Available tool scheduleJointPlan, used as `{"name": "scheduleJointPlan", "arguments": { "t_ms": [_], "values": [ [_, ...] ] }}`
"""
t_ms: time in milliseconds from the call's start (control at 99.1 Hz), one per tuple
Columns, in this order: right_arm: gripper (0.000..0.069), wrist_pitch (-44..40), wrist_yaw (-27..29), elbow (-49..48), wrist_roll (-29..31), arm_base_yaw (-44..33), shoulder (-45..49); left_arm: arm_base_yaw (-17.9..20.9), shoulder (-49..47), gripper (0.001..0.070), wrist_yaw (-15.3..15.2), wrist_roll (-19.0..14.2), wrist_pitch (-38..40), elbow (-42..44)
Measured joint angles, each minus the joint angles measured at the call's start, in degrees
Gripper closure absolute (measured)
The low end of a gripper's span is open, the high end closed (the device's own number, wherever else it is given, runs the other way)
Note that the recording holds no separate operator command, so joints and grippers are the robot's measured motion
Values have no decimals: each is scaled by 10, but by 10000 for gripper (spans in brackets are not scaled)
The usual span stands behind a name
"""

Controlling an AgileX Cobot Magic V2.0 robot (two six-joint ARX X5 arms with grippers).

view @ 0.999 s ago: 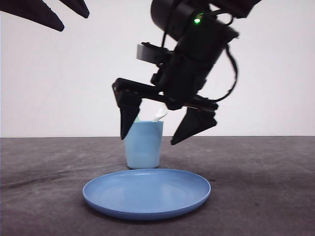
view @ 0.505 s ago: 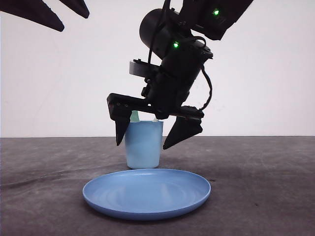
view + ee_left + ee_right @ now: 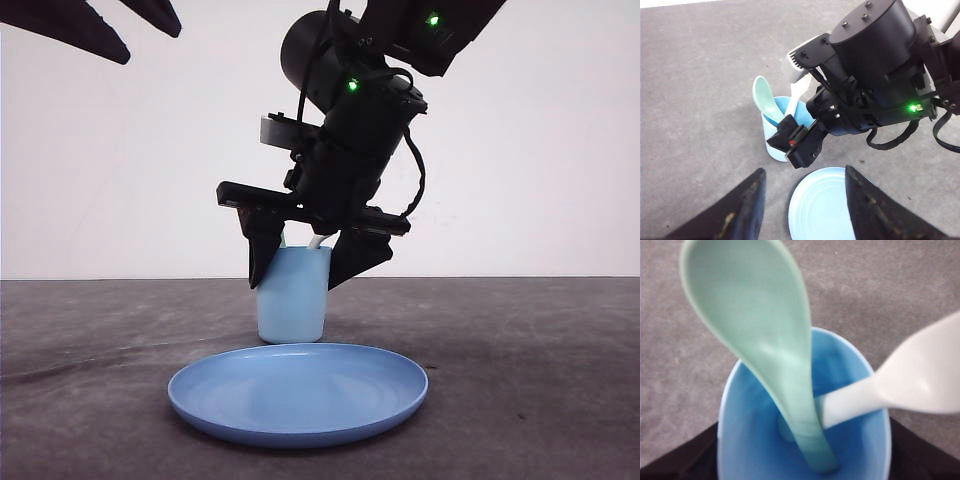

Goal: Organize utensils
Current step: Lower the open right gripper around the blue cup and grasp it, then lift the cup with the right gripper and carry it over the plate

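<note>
Dark grey tabletop (image 3: 540, 380), white wall behind. Blue plate (image 3: 298, 392) at front, light blue cup (image 3: 292, 296) just behind it. Two spoons stand handle-down in the cup, heads above the rim. Right gripper (image 3: 305, 268) low over the cup, fingers spread either side of its rim, gripping the cup. Left gripper (image 3: 802, 200) hangs well above the table, fingers wide apart, empty

A dark grey table (image 3: 540, 380) carries a blue plate (image 3: 298, 392), with a light blue cup (image 3: 292, 300) just beyond it at 12 o'clock.
</note>
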Motion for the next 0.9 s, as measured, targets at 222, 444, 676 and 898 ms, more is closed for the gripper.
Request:
{"name": "scheduleJointPlan", "arguments": {
  "t_ms": [222,444,676,898],
  "values": [
    [271,-58,-1,3,-15,2,-33,0,0,411,0,0,-2,0],
    [273,-131,-5,6,-44,22,-159,0,0,411,0,0,-2,0],
    [273,-234,-6,8,-74,70,-257,0,0,411,0,0,-2,0],
    [273,-263,0,6,-75,105,-278,0,0,411,0,0,-2,0]
  ]
}}
